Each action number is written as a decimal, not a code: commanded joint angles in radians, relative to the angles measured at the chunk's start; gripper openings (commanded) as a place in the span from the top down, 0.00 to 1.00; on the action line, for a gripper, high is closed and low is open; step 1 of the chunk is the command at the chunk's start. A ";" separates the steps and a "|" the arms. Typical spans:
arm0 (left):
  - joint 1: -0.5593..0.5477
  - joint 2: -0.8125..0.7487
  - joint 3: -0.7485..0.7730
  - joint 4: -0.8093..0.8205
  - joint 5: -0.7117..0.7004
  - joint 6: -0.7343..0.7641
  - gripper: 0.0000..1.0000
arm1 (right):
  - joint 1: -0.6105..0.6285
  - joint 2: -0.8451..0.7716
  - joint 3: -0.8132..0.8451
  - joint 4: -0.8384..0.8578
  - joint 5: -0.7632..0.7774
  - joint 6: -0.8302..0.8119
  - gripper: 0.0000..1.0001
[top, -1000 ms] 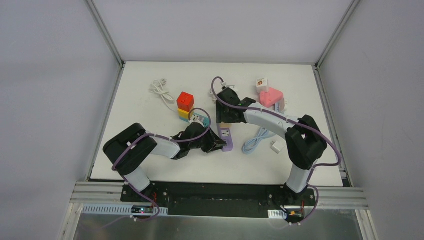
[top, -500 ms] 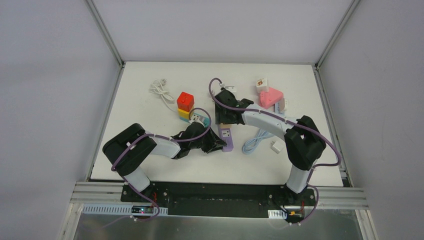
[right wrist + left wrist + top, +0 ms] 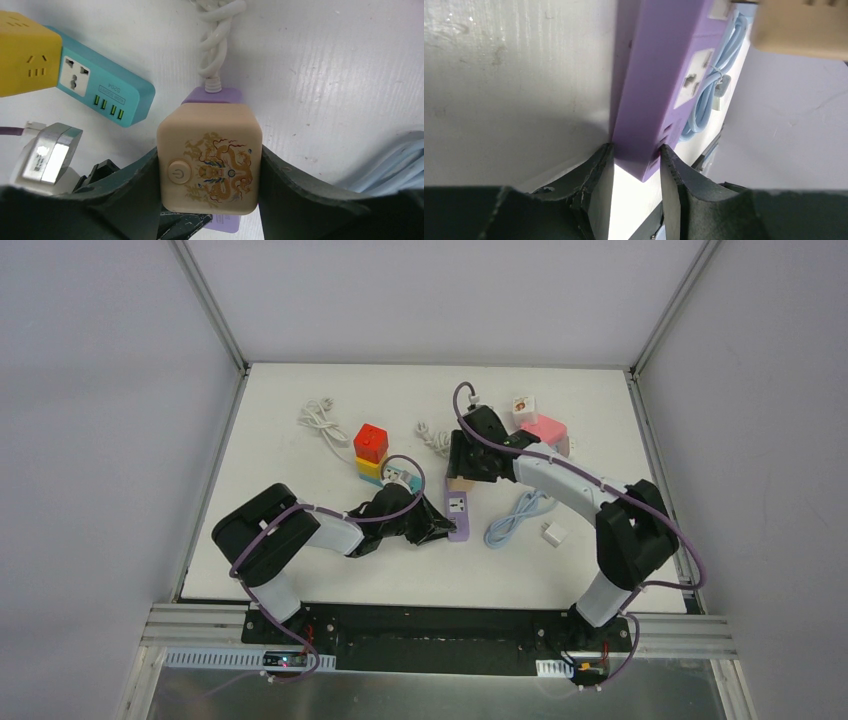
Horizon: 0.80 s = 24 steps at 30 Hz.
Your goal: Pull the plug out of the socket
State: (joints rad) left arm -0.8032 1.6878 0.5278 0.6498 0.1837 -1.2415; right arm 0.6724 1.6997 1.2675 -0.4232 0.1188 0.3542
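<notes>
white table (image 3: 280,410), extraction step. your left gripper (image 3: 634,165) is clamped on the near end of the purple strip (image 3: 659,75), pinning it. your right gripper (image 3: 209,172) grips the beige cube plug (image 3: 209,150) at the far end. can't tell if the pins are clear. next: pull straight up, strip held down.

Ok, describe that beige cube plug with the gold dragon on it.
The beige cube plug looks like smooth plastic, with rounded corners, a gold dragon print and a round power button on its top face. It sits upright over one end of the purple power strip, clamped on two sides by the right gripper. Whether its pins are seated is hidden.
</notes>
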 commanded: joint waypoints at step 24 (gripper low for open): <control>0.007 -0.034 0.032 -0.470 -0.079 0.123 0.73 | 0.144 -0.044 -0.032 -0.025 0.285 0.075 1.00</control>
State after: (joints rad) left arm -0.8032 1.6600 0.5983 0.4824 0.1963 -1.2179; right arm 0.8192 1.6768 1.2068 -0.4061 0.3553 0.3893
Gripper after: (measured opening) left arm 0.264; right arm 0.611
